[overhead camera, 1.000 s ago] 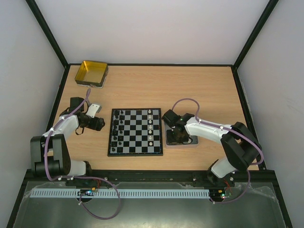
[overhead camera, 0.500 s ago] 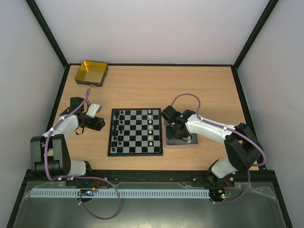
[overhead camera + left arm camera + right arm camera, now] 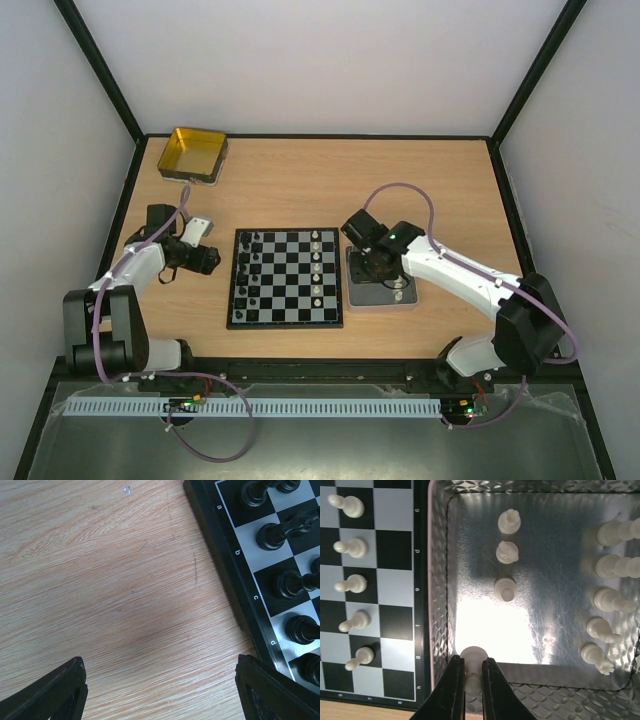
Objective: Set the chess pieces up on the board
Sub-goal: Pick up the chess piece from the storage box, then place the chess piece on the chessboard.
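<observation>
Left hand [image 3: 207, 262] open beside the board [image 3: 285, 322]; right hand [image 3: 472, 680] closed on a white piece [image 3: 473, 655].
We see the left hand empty, its fingers wide apart over the table [image 3: 125, 580], just beside the left edge of the board. Black pieces [image 3: 250, 265] stand along the left side of the board, and a column of white pawns [image 3: 351, 585] stands near its right side. Just beside the board lies the tray [image 3: 555, 555], where the right hand pinches the white piece at a corner, among other white pieces [image 3: 507, 552].

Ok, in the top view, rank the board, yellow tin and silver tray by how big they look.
1. board
2. yellow tin and silver tray, about alike; the right arm hides part of the tray, so no ranking.
</observation>
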You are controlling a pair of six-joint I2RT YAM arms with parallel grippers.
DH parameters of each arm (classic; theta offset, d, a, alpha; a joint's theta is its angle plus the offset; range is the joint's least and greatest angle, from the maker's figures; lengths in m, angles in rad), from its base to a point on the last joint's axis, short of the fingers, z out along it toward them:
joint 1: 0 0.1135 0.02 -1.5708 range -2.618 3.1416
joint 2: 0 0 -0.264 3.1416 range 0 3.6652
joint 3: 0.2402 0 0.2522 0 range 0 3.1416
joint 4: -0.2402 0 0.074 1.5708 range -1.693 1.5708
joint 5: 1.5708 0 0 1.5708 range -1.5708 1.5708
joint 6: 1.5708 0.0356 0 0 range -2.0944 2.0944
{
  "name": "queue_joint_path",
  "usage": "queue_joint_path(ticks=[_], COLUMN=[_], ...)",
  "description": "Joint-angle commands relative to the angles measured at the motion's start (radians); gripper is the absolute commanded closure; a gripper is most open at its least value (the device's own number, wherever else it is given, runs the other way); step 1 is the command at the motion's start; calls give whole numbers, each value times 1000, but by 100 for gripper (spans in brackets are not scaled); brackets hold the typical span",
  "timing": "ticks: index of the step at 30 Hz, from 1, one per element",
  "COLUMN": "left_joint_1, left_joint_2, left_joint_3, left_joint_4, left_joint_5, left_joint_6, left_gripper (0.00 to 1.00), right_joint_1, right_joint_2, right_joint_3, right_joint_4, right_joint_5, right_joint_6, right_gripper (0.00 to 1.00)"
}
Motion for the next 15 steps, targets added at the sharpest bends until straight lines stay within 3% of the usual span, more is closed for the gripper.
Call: queue_joint_path(ticks=[1, 7, 15], left_joint_1=[-5, -5, -5], left_joint_2=[-21, -28, -41], left_joint_3=[15, 17, 14], left_joint_4=[-2, 0, -4], left_joint_5=[-2, -3, -6], left_joint_6=[0, 0, 2], left_gripper=[19, 19, 19], right_joint_1=[62, 225, 313], right_joint_2=[-16, 47, 129], right_joint_3=[48, 100, 105], right_joint_4=[-75, -44, 16], right_joint_5=[14, -5, -23], right_joint_6=[30, 101, 139], right_gripper=[95, 97, 97])
